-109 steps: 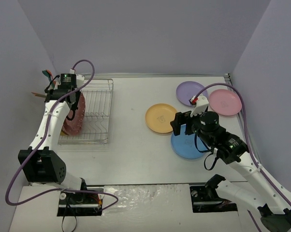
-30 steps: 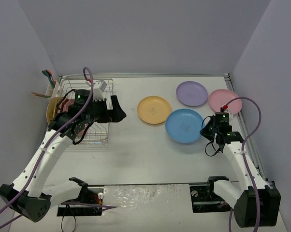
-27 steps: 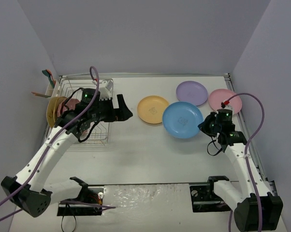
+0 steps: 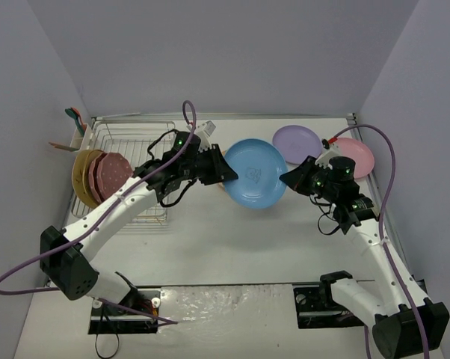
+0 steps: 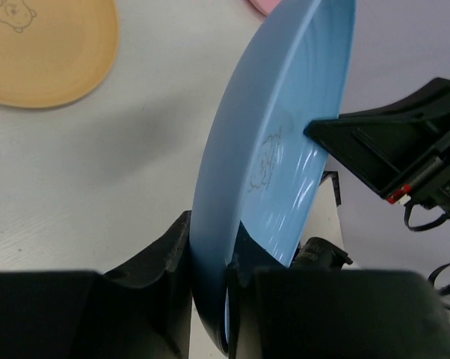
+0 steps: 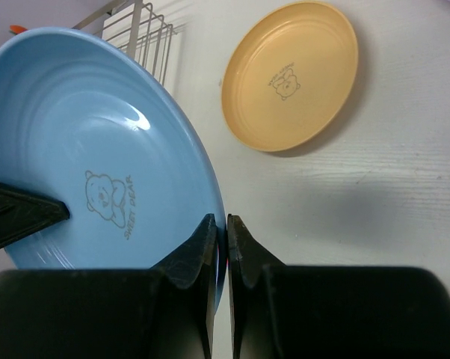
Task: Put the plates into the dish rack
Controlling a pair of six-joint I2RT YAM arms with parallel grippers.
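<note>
A blue plate [image 4: 255, 173] with a bear print hangs tilted on edge above the middle of the table, held from both sides. My left gripper [image 4: 226, 173] is shut on its left rim [image 5: 210, 247]. My right gripper [image 4: 286, 179] pinches the opposite rim [image 6: 226, 224], jaws close together on it. The dish rack [image 4: 139, 146] stands at the left, with a tan plate [image 4: 81, 176] and dark pink plates [image 4: 109, 173] upright at its left end. An orange plate [image 6: 292, 75] lies flat on the table beyond the blue one. Lilac [image 4: 296, 142] and light pink [image 4: 356, 155] plates lie at the back right.
A small caddy [image 4: 77, 129] with utensils hangs at the rack's far left corner, against the left wall. Walls close in the table at left, back and right. A purple cable loops over each arm.
The right gripper has lifted the blue plate off the table, tipped it on edge and carried it left. The left arm has swung right from the rack and shut on the plate's other rim.
</note>
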